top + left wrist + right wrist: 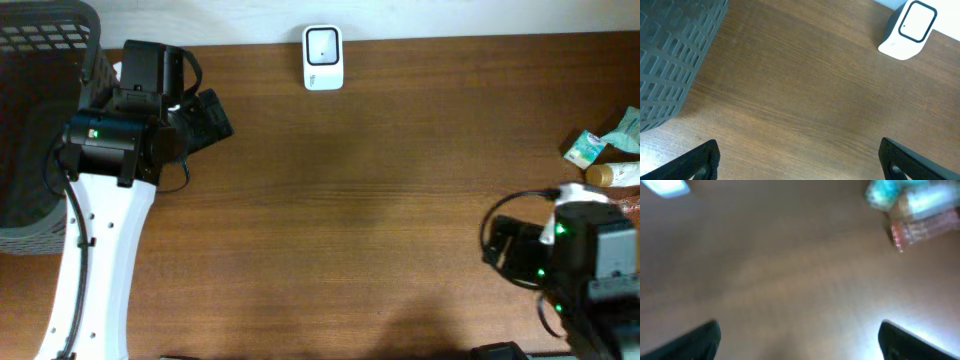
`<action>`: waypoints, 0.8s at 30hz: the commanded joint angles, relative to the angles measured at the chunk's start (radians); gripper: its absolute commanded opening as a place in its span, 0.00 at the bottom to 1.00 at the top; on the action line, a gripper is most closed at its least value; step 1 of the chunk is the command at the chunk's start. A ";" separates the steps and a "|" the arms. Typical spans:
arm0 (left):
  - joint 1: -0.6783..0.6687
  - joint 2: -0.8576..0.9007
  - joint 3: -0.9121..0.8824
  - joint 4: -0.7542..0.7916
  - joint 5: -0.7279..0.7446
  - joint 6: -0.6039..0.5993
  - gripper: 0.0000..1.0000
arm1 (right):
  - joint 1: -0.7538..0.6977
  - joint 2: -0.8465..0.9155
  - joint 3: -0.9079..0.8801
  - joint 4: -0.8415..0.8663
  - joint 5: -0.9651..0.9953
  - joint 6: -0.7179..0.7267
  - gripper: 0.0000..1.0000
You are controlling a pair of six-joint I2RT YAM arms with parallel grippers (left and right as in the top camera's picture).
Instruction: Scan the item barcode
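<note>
Starting at the left, a grey mesh basket [40,110] fills the far corner of the wooden table [380,220], with the left arm just beside it. The left gripper [800,165] hangs over bare wood, its jaws spread wide with nothing between them. Right of it, at the far edge, stands the white barcode scanner [323,57], well apart from everything else. The right gripper [799,342], near the right edge, is likewise spread wide and empty. The pile of items [605,160] lies at the right edge, just beside the right arm and well apart from the scanner. It holds a teal packet [630,125], a small tube [598,174] with a brown cap, and something red that the frame cuts off.

These goods look small and light. The packet is probably soft film, apt to crinkle or slip. The tube is likely stiffer and seems the easier pick. A hold across its narrow body near the middle would leave the printed face free for the scanner. No barcode can be made out on any of them.

Only the overhead view shows both arms and the gap between pile and scanner. The left wrist view shows the scanner's dark-rimmed window sharply. The right wrist view is blurred, yet it shows more of the red item than the overhead does.
</note>
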 commanded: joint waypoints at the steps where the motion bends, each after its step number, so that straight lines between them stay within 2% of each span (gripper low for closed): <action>1: 0.001 -0.003 0.002 0.000 -0.001 0.016 0.99 | 0.004 -0.119 -0.230 0.203 -0.155 -0.235 0.99; 3: 0.001 -0.003 0.002 0.000 -0.001 0.016 0.99 | 0.003 -0.264 -0.504 0.467 -0.197 -0.252 0.99; 6: 0.001 -0.003 0.002 0.000 -0.001 0.016 0.99 | 0.003 -0.403 -0.765 0.756 -0.205 -0.252 0.99; 9: 0.001 -0.003 0.002 0.000 -0.001 0.016 0.99 | 0.003 -0.516 -0.965 1.019 -0.224 -0.252 0.99; 11: 0.001 -0.003 0.002 0.000 -0.001 0.016 0.99 | 0.004 -0.552 -1.025 1.111 -0.227 -0.252 0.99; 20: 0.001 -0.003 0.002 0.000 -0.001 0.016 0.99 | -0.038 -0.763 -1.217 1.265 -0.236 -0.252 0.99; 24: 0.001 -0.003 0.002 0.000 -0.001 0.016 0.99 | -0.075 -0.803 -1.226 1.263 -0.252 -0.252 0.99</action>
